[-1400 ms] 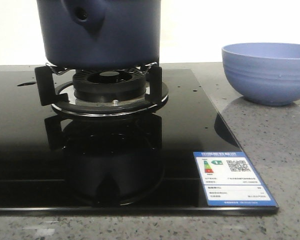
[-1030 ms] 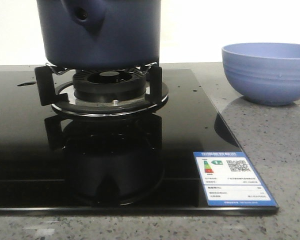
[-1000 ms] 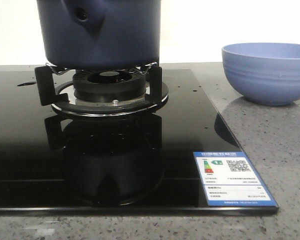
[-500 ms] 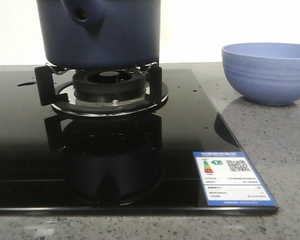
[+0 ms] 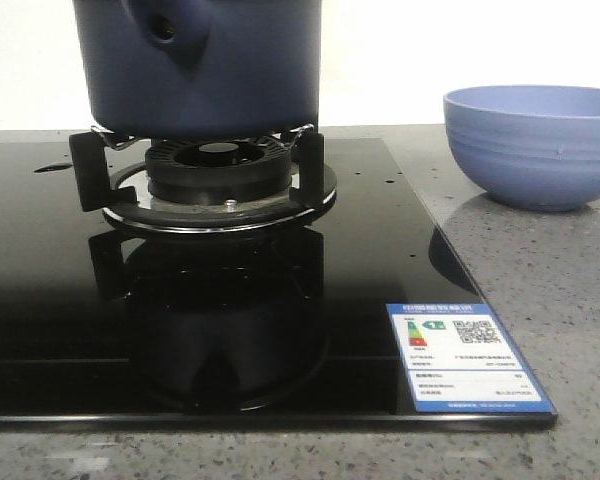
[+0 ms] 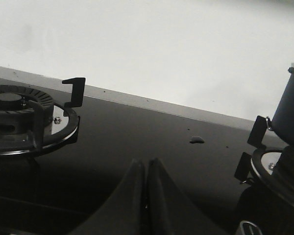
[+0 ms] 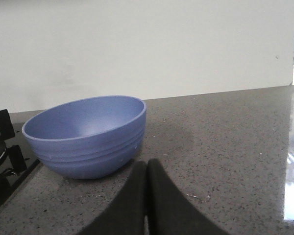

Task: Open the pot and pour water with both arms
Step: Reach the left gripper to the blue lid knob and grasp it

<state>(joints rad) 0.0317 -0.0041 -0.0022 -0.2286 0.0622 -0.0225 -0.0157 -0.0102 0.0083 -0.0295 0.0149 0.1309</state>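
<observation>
The dark navy pot (image 5: 205, 65) stands on the burner grate (image 5: 205, 180) of the black glass hob (image 5: 40, 290); its handle stub with a round hole faces the front, and its top is out of view. Part of its wall also shows in the left wrist view (image 6: 290, 115). My left gripper (image 6: 146, 164) is shut and empty, low over the hob between the two burners. My right gripper (image 7: 146, 165) is shut and empty over the grey counter, close to the light-blue ribbed bowl (image 7: 85, 134). Neither gripper shows in the front view.
The light-blue bowl (image 5: 532, 145) sits on the speckled counter (image 5: 570, 300) to the right of the hob. A second burner with grate (image 6: 24, 117) lies to the left. A blue energy label (image 5: 465, 357) is stuck on the hob's front right corner. A white wall stands behind.
</observation>
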